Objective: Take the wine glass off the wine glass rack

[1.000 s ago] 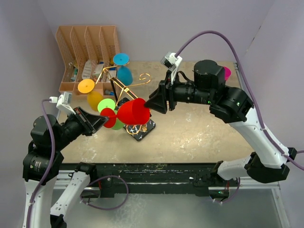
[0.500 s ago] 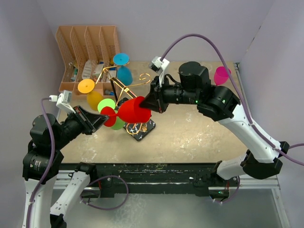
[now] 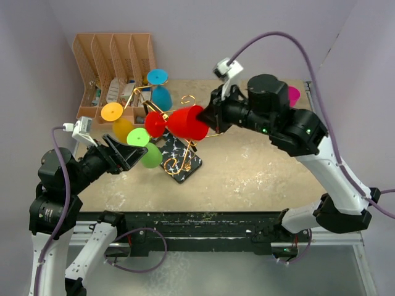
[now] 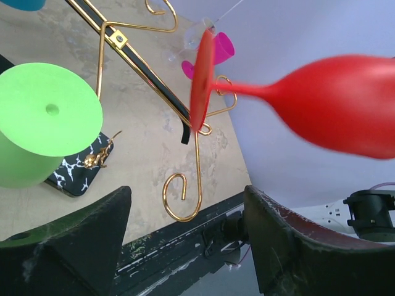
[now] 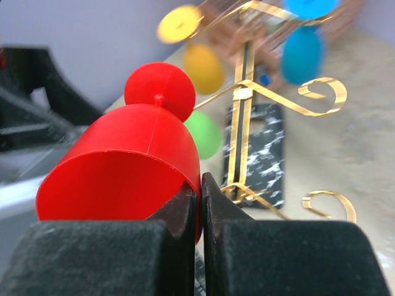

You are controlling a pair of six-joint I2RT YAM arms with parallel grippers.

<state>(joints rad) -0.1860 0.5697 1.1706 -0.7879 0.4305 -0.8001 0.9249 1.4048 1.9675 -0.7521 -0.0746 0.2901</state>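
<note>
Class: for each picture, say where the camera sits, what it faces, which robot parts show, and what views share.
Top: above and behind the robot, looking down at the table and rack; both arms show.
Left wrist: on the left arm, facing the rack's hooks; open left tool shows.
Right wrist: on the right arm, facing the rack; right tool pinches the red glass at its rim.
Shared: all show the red glass.

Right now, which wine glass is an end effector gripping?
The red glass: the right end effector pinches its bowl rim. The green glass, yellow glass and blue glass hang on the rack.
</note>
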